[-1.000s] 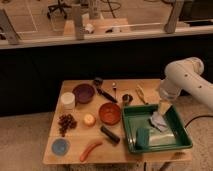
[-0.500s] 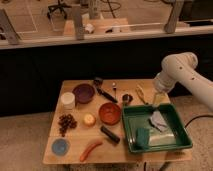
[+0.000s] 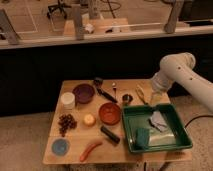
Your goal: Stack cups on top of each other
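Observation:
The small steel cup (image 3: 127, 98) stands upright near the middle of the wooden table (image 3: 77, 136), just behind the green tray's far left corner. Far from it, at the table's front left corner, sits the low light-blue cup (image 3: 60, 146). My white arm reaches in from the right, and its gripper (image 3: 155, 96) hangs over the tray's far edge, a short way right of the steel cup. The gripper is open with nothing in it.
A green tray (image 3: 125, 126) at the right holds a grey cloth (image 3: 159, 121) and a green sponge (image 3: 142, 137). Also on the table are a white container (image 3: 68, 100), purple bowl (image 3: 83, 93), red-brown bowl (image 3: 109, 113), grapes (image 3: 65, 122), a black bar (image 3: 110, 135) and an orange stick (image 3: 90, 149).
My arm has swung left along the tray's far edge, nearer the steel cup. The objects on the table have not moved.

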